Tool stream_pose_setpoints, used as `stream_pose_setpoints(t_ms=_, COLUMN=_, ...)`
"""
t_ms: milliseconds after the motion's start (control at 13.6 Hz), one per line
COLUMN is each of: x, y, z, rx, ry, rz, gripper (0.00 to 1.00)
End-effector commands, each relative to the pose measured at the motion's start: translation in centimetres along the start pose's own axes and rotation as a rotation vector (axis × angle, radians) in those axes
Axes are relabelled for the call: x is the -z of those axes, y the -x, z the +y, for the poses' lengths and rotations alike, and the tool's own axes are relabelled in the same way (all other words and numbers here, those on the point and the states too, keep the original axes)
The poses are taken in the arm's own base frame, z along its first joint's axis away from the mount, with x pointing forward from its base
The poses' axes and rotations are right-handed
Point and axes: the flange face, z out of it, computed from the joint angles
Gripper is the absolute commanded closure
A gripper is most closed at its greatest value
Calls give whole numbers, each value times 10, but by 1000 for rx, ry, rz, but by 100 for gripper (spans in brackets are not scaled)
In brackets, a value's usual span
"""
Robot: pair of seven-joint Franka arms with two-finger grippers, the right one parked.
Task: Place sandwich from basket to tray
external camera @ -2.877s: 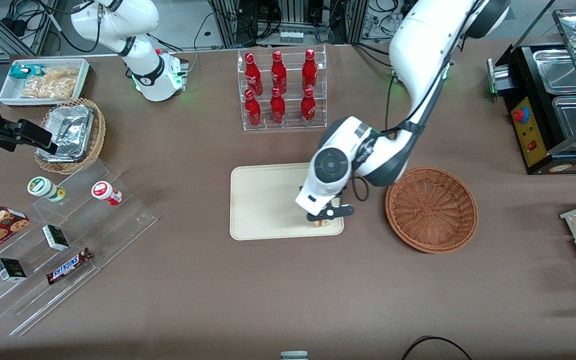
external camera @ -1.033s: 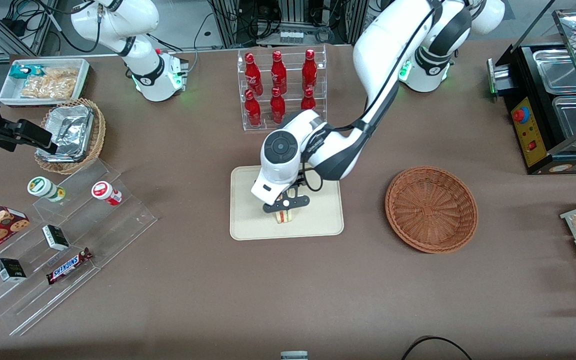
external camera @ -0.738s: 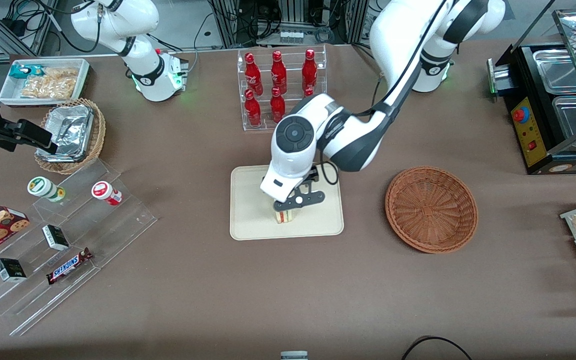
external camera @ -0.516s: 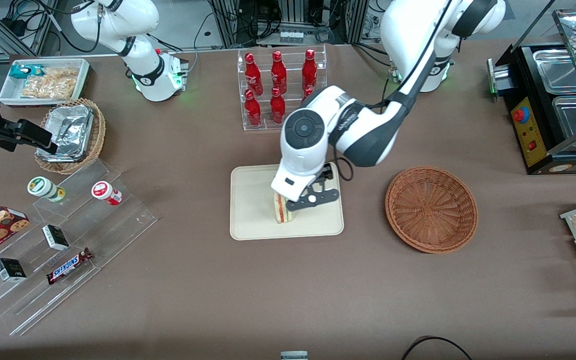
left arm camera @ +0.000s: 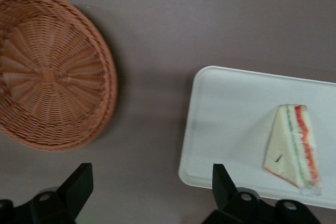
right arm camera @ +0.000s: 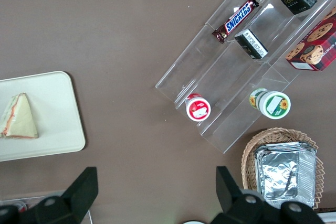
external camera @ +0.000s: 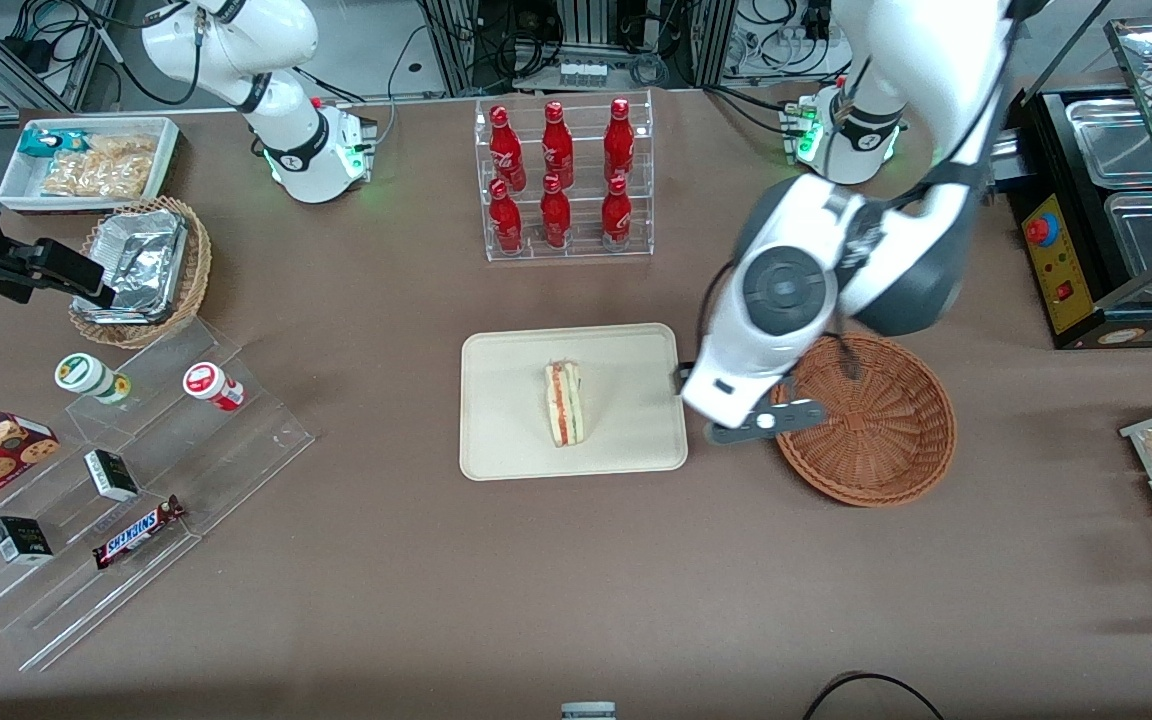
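- Moved since half a second ago: left arm's gripper (external camera: 758, 425), then directly over the flat cream-beige rectangular tray (external camera: 506, 440) and right at the sandwich, now off the tray and up above the strip of brown surface (external camera: 536, 580) between the tray and the round reddish-brown woven wicker basket (external camera: 881, 470), partly overlapping the basket's rim in the front view.
- Gripper fingers (left arm camera: 79, 184) spread wide apart, holding nothing; bare brown surface between them in the left wrist view.
- Small triangular sandwich (external camera: 564, 403) of pale white bread, with red, orange and green filling layers along its cut edge, left lying on the tray, near the middle and slightly toward the basket's end; fully uncovered now, where the wrist hid part of it before.
- Sandwich in the same spot on the tray as half a second ago; well apart from the gripper.
- Basket unmoved beside the tray toward the working arm's end, nothing in it, woven floor fully visible from the left wrist camera (left arm camera: 50, 72).
- Tray unmoved, one short edge near the basket but not touching it, a band of brown surface between them.
- Clear acrylic rack of six red bottles (external camera: 561, 180) unchanged, farther from the front camera than the tray.
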Motion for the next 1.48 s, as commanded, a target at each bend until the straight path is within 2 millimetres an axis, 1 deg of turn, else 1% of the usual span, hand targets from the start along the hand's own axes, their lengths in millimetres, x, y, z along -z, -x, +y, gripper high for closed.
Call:
stream_pose_setpoints(t_ms=0, x=11, y=17, z=-43, rx=-31, ry=-18, rz=-4, gripper=0)
stream_pose_setpoints(t_ms=74, x=20, y=17, z=-60, rx=-70, ry=-16, rz=3, gripper=0)
stream_pose_setpoints(t_ms=221, x=25, y=23, z=-91, rx=-125, ry=-25, rz=-4, gripper=0)
stream_pose_setpoints(t_ms=369, x=38, y=28, z=-114, rx=-145, ry=-34, rz=-10, gripper=0)
stream_pose_setpoints(t_ms=443, x=47, y=31, z=-129, rx=-152, ry=-41, rz=-21, gripper=0)
stream_pose_setpoints(t_ms=516, x=55, y=28, z=-155, rx=-148, ry=-40, rz=-32, gripper=0)
stream_pose_setpoints(t_ms=590, x=65, y=33, z=-169, rx=-176, ry=-41, rz=-41, gripper=0)
stream_pose_setpoints(t_ms=664, x=73, y=34, z=-189, rx=-187, ry=-41, rz=-57, gripper=0)
stream_pose_setpoints(t_ms=738, x=82, y=37, z=-205, rx=-203, ry=-40, rz=-66, gripper=0)
stream_pose_setpoints(t_ms=811, x=89, y=36, z=-221, rx=-228, ry=-35, rz=-71, gripper=0)
stream_pose_setpoints(t_ms=959, x=100, y=37, z=-236, rx=-282, ry=-31, rz=-77, gripper=0)
stream_pose_setpoints(t_ms=1107, x=116, y=40, z=-262, rx=-252, ry=-22, rz=-49, gripper=0)
stream_pose_setpoints(t_ms=1254, x=135, y=47, z=-273, rx=-238, ry=-17, rz=-23, gripper=0)
stream_pose_setpoints(t_ms=1402, x=153, y=54, z=-284, rx=-246, ry=-19, rz=-39, gripper=0)
